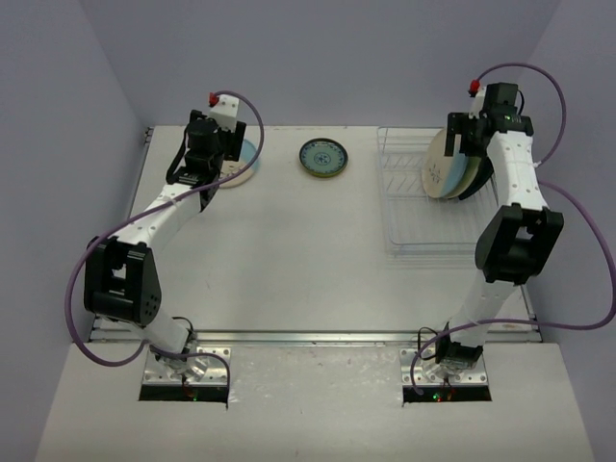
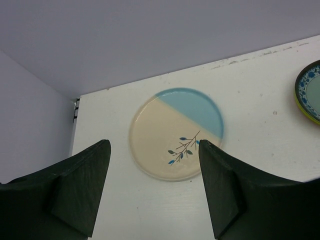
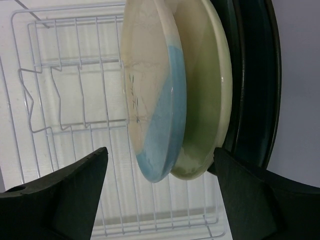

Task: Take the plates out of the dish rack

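the white table (image 1: 289, 250) is smooth and matte, with a few scuffs along its far edge. at its far left corner a sprig plate (image 2: 175, 132) lies flat. it is round, glossy ceramic, cream over most of its face, with a light-blue segment across the far side and a thin blue leafy sprig painted near the middle. the left gripper (image 2: 154, 167) hangs above the plate's near rim, its two dark, matte, wedge-shaped fingers spread wide with nothing between them. near the middle of the far edge lies a small patterned plate (image 1: 323, 157). it is round, with a lime-green rim and a blue floral band around a pale teal centre.

the dish rack (image 1: 406, 226) sits toward the far right corner. it is thin white wire bent into a flat grid base with raised slotted loops. four plates stand on edge in it, packed close together at its right side. the front plate (image 3: 150, 100) is round, cream with a light-blue glazed part and a shiny rim. behind it is a cream-and-green plate (image 3: 207, 100), also round and smooth. at the back are two large dark-teal plates (image 3: 255, 85), glossy, with rounded outlines. the right gripper (image 3: 161, 162) is spread wide, its fingers on either side of the rims of the front two plates. whether either finger touches them cannot be told.
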Robot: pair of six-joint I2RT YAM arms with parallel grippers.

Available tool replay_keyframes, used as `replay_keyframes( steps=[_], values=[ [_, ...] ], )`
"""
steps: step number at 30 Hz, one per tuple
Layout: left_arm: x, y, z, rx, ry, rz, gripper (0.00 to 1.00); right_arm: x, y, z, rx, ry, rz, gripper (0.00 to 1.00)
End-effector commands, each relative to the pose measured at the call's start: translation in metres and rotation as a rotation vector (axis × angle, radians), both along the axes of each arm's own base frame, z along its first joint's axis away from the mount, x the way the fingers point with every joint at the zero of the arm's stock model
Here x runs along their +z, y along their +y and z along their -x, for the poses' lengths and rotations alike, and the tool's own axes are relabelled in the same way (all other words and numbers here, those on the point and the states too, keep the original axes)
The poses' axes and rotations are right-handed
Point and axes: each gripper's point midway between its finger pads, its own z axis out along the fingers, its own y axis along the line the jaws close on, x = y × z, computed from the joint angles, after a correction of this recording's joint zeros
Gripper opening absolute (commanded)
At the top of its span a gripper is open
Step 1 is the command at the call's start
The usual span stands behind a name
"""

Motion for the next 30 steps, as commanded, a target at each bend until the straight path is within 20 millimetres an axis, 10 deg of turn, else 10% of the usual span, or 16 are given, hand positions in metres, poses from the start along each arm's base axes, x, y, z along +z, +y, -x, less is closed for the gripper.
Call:
replay_keyframes(
  steps=[1,16,24,30],
  values=[
    [0.022,0.003,-0.001,0.012,-0.073,0.007,0.69,0.027,0.006,-0.015,0.014,-0.084,-0.021,0.84],
    [0.011,-0.002,-0.008,0.001,-0.052,0.025,0.69,-0.011,-0.001,-0.04,0.005,-0.027,-0.023,0.74],
    [0.01,-0.008,-0.006,-0.032,-0.036,0.045,0.69,-0.015,0.013,-0.04,0.032,-0.024,-0.096,0.36],
    [0.011,-0.013,-0.007,-0.046,-0.028,0.076,0.69,0.03,0.034,-0.029,0.093,-0.113,-0.161,0.06]
  ],
)
